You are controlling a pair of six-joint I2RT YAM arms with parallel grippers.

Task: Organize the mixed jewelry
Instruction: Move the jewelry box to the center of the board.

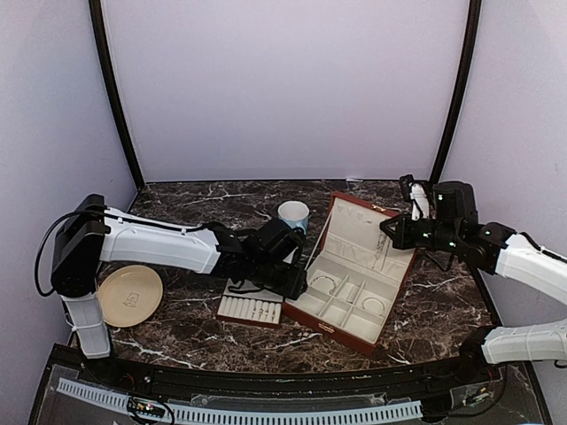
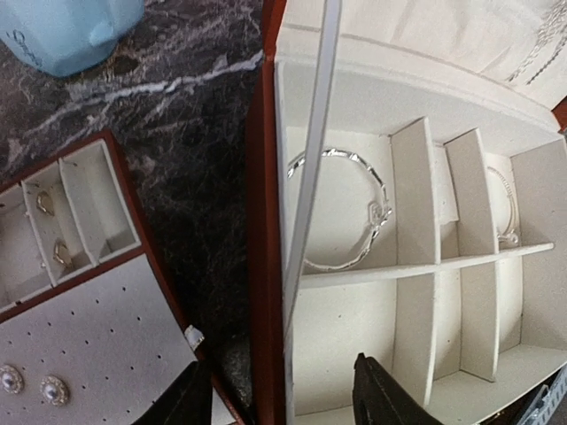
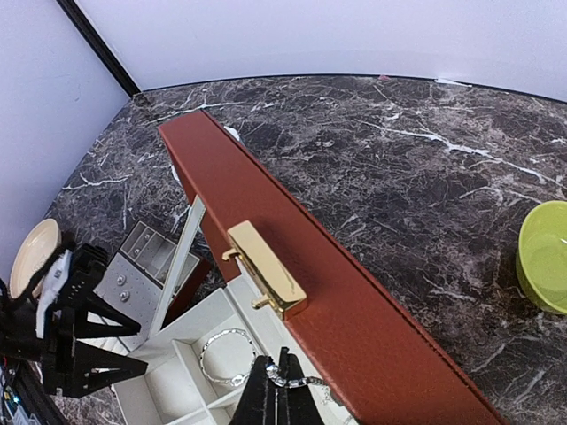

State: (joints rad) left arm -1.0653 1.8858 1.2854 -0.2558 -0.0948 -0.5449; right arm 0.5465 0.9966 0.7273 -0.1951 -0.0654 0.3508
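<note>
Right gripper (image 3: 280, 372): jaws pinched on fine chain (image 3: 306, 382), six o'clock, above the box (image 3: 372, 319). Left gripper (image 2: 281, 376): half open, empty. Advice: clear the clasp (image 3: 266, 270), lower into a vacant compartment, release low.

The dark marbled desk (image 1: 195, 199) carries an open red-brown box (image 1: 344, 335) right of centre. A slotted tray (image 1: 221, 317) lies just beside the box's left side. A pale blue mug (image 1: 293, 215) stands behind the tray. A cream plate (image 1: 129, 295) sits far left. A green bowl (image 3: 545, 257) sits beyond the box's lid.
</note>
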